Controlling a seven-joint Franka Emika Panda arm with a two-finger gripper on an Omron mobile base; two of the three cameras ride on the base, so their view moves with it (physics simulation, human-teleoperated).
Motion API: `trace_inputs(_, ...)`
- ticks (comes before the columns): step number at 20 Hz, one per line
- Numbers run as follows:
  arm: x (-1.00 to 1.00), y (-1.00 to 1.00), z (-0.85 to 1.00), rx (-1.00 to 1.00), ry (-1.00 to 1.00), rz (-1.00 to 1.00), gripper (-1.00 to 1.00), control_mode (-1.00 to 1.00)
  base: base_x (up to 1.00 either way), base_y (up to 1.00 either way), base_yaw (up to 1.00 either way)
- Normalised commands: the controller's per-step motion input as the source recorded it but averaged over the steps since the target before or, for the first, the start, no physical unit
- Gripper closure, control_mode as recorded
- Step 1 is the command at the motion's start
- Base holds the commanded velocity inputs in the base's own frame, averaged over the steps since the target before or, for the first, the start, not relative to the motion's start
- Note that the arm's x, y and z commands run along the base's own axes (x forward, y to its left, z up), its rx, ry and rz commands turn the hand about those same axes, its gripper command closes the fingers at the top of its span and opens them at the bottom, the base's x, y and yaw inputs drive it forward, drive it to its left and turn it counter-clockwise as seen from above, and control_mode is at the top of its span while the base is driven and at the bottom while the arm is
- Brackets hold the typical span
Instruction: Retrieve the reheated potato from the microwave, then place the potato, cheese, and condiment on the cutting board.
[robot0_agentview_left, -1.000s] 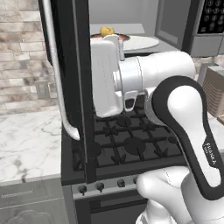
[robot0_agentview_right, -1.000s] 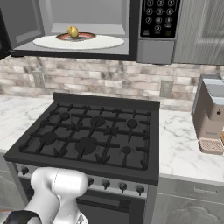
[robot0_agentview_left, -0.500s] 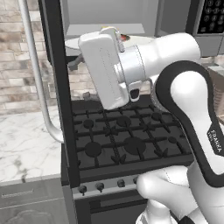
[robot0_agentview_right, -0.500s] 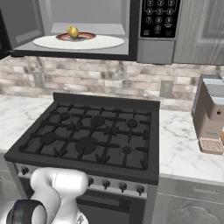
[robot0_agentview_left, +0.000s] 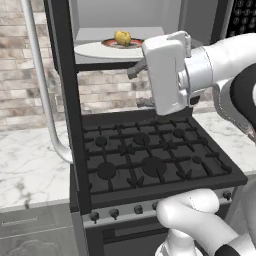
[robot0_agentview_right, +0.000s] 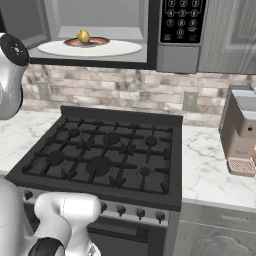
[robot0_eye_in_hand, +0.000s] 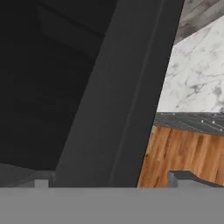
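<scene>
My hand (robot0_agentview_left: 140, 85) is still close to the door, fingers spread and empty, with the potato (robot0_agentview_left: 122, 37) yet to be reached.

Light around me is even and soft, with no single lamp to trace and no glare. The microwave (robot0_agentview_right: 100, 35) cavity is lit pale grey, and the potato (robot0_agentview_left: 123, 37) reads bright and crisp on its plate. The stove (robot0_agentview_right: 105, 150) grates show only faint shading under them. My marble table (robot0_agentview_right: 207, 160) looks flat and clean, with no hot spots. Both base views are sharp to the edges, undistorted. My hand view is dim and coarse, blocky up close against the dark door (robot0_eye_in_hand: 87, 87).
</scene>
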Motion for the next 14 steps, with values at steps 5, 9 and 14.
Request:
trace_inputs(5, 0.00, -0.72, 0.04, -0.05, -0.43, 0.01, -1.00, -1.00, 0.00, 0.00, 0.00)
trace_inputs(9, 0.03, -0.69, 0.08, -0.13, -0.47, 0.07, -1.00, -1.00, 0.00, 0.00, 0.00)
trace_inputs(14, 0.16, -0.65, 0.03, -0.16, -0.36, 0.03, -1.00, -1.00, 0.00, 0.00, 0.00)
